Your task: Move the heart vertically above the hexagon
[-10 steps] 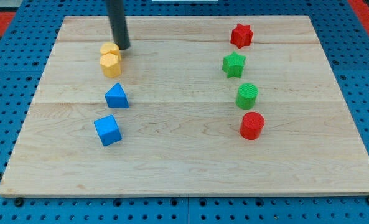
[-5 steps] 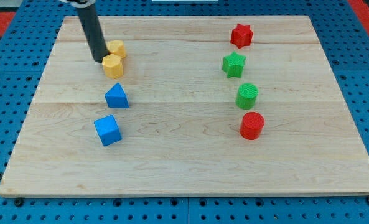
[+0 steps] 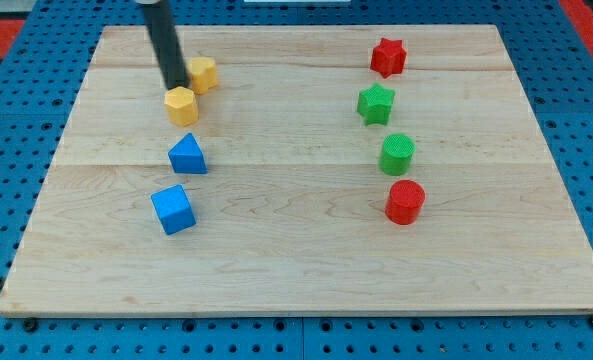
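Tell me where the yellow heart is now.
The yellow heart sits at the view's upper left, just right of my tip and up-right of the yellow hexagon.

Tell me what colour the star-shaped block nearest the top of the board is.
Red. The red star sits at the top of the right-hand column in the camera view, just above the green star.

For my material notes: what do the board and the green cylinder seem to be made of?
The board looks like pale, unvarnished wood: grain lines and plank seams show, matte. The green cylinder seems plastic, perhaps 3D-printed: uniform colour, faint ridges on its top.
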You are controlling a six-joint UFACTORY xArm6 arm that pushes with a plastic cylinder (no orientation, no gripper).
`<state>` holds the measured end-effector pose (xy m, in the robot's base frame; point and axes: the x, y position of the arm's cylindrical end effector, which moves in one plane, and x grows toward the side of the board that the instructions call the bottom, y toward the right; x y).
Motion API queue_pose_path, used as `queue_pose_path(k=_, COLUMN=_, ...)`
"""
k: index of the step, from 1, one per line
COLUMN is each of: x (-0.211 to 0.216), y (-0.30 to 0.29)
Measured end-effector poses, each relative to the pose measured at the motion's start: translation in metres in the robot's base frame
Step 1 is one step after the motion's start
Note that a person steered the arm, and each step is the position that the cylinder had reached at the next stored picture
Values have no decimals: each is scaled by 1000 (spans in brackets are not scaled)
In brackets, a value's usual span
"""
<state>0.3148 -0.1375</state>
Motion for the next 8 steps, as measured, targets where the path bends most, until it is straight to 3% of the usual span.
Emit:
queue_pose_path(k=2, x=-7, y=26)
queue_pose_path(k=4, x=-18, y=100)
queue_pose_path(k=5, x=-38, y=103)
queue_pose_path(k=6, x=-69, y=37)
queue_pose_path(k=8, x=-87, y=87)
